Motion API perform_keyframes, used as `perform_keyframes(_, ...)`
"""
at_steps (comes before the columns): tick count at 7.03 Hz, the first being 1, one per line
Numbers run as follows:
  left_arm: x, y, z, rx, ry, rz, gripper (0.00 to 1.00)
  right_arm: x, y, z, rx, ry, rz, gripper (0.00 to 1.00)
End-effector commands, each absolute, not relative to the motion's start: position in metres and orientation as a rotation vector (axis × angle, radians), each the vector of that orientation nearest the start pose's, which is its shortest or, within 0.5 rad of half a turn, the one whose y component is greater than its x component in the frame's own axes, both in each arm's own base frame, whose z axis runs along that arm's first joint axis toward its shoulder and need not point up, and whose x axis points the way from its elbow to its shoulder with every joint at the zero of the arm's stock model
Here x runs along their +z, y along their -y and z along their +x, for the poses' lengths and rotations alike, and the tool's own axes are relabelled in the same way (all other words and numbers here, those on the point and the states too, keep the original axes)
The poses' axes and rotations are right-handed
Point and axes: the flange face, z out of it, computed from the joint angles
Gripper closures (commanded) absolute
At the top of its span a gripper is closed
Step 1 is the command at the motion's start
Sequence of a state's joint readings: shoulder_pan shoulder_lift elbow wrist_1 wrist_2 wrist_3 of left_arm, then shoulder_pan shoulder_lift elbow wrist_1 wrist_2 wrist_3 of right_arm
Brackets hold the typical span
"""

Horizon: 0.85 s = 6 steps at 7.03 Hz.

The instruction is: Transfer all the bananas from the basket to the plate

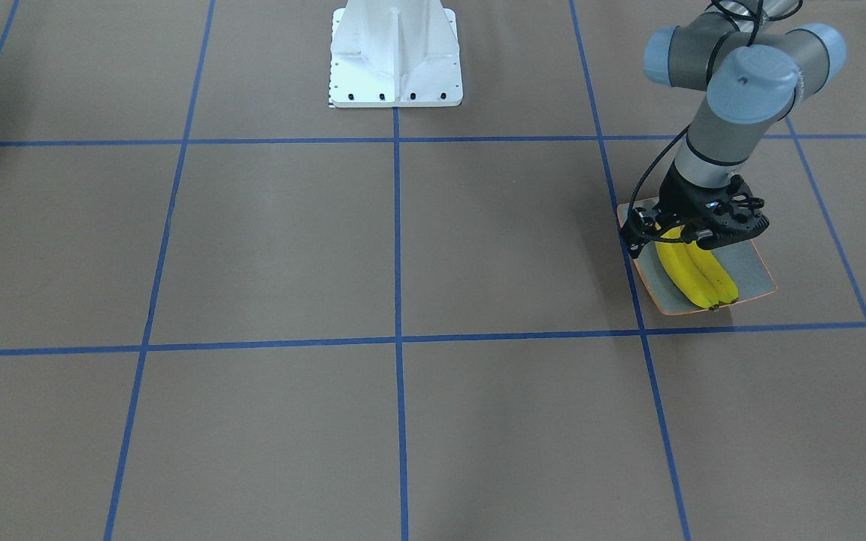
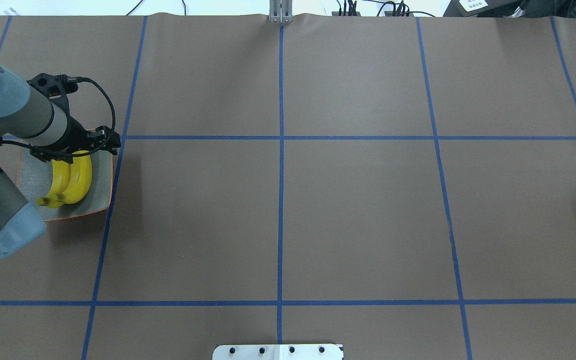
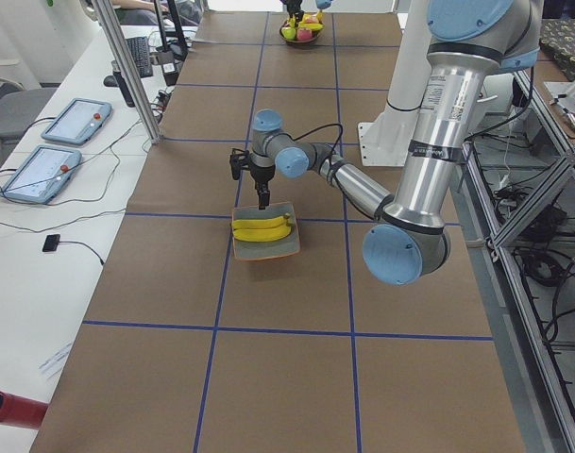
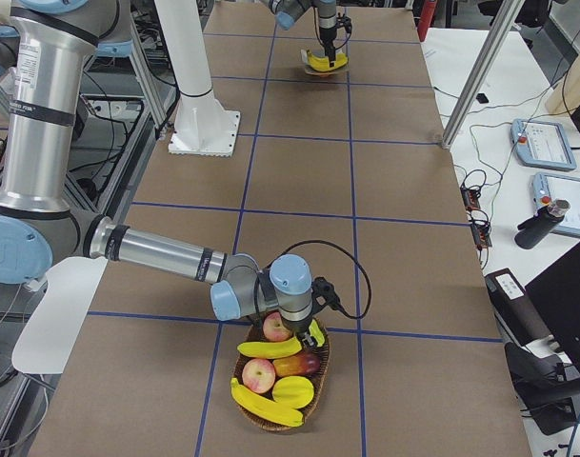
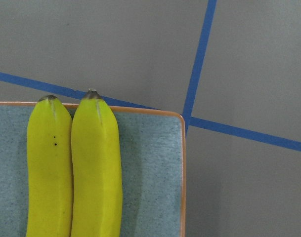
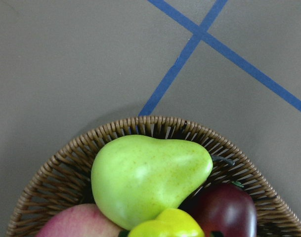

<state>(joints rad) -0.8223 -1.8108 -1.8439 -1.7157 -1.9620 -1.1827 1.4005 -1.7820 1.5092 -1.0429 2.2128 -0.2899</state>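
Two yellow bananas (image 1: 692,274) lie side by side on the grey-blue, orange-rimmed plate (image 1: 752,270); the pair also shows from overhead (image 2: 75,177) and in the left wrist view (image 5: 96,163). My left gripper (image 1: 692,237) hangs low over their far ends; its jaws stand wide open. Two more bananas (image 4: 266,405) lie in the wicker basket (image 4: 313,390) among other fruit. My right gripper (image 4: 294,328) hovers over the basket's far side. It shows only in the side views, its jaws part open.
The basket also holds a green pear (image 6: 150,173), a red apple (image 4: 259,374) and a dark red fruit (image 6: 227,210). A white pillar (image 1: 395,56) stands mid-table. Blue tape lines cross the brown table.
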Motion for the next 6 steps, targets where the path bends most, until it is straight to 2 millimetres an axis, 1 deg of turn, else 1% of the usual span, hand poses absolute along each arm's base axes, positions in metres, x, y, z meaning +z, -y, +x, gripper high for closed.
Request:
perform_keyframes(1, 0.3943, 0.4884, 0.3236, -0.285, -0.751, 0.060, 0.00, 0.7419, 0.4184, 0.0029, -0.521, 0.630, 0.279, 0.38)
perform_keyframes(3, 0.3943, 0.4869, 0.3259, -0.280, -0.751, 0.058, 0.00, 0.7466, 0.4181, 0.0028, -0.519, 0.632, 0.270, 0.39)
perform_keyframes(5, 0.3943, 0.4869, 0.3259, -0.280, -0.751, 0.058, 0.00, 0.7448, 0.4176, 0.0026, -0.518, 0.642, 0.275, 0.50)
perform_keyframes(6, 0.3941, 0.4869, 0.3259, -0.280, -0.752, 0.059, 0.00, 0.7460, 0.4158, 0.0028, -0.517, 0.644, 0.272, 0.58)
